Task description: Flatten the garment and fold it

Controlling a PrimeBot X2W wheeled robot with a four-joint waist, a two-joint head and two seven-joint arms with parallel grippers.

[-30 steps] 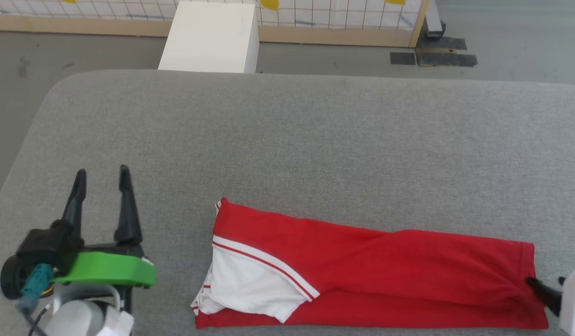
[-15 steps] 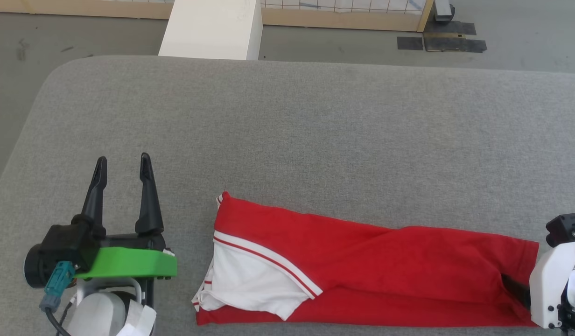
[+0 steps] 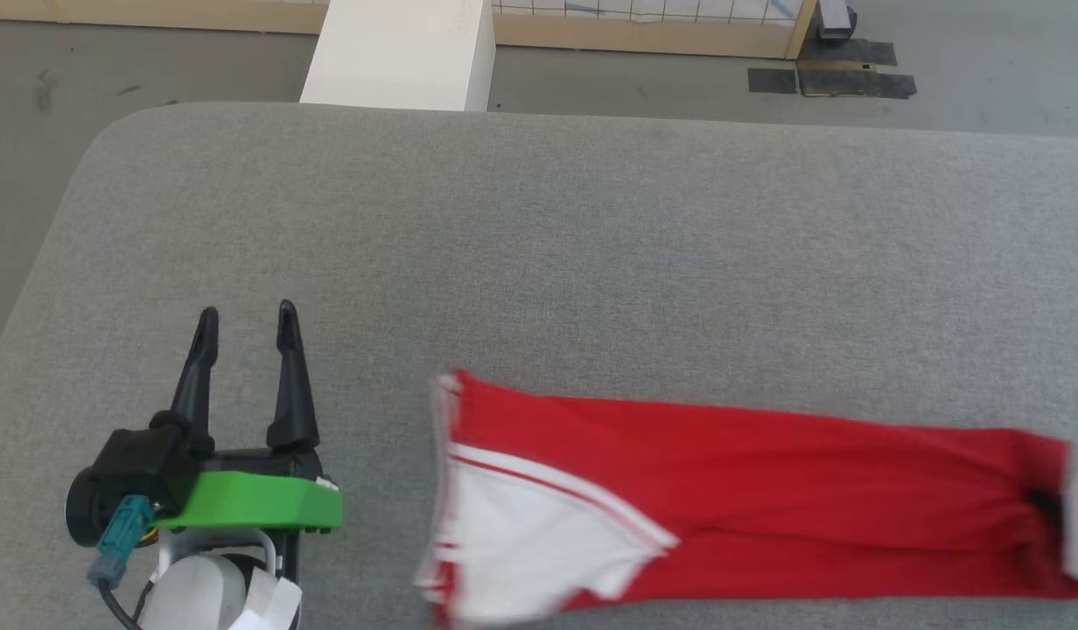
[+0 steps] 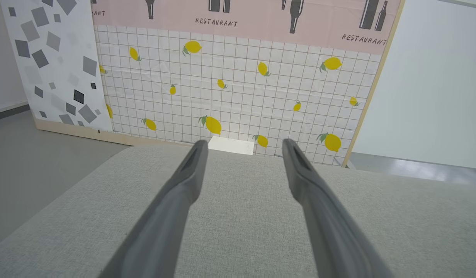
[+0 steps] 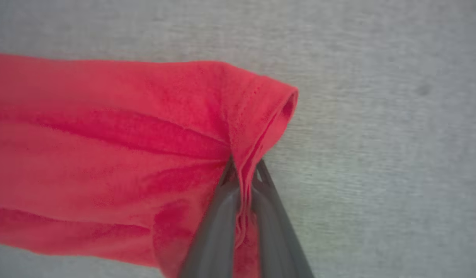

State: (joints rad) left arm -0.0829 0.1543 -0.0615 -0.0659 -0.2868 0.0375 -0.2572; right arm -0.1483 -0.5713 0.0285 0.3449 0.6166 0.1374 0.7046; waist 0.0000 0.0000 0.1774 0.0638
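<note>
- The garment [image 3: 766,490] lies as a long, narrow folded band across the lower right of the head view on the grey tabletop [image 3: 539,245]. Its white sleeve [image 3: 530,542] is at the left end.
- The right gripper [image 5: 243,172] is clamped on the hem edge at the band's other end, with several red layers pinched between its fingers.
- The left gripper [image 3: 247,311] stands at the lower left with its fingers apart and empty, beside the sleeve end without touching it.
- The cloth looks light, soft and limp. It will likely sag, crease, and pull into ridges toward a single grip point.
- The stacked layers may slip over one another, so a shallow pinch could catch only the top one.
- The best holds seem to be the stitched edges, meaning the hem corners and the striped sleeve trim, because the fabric is thicker there.
</note>
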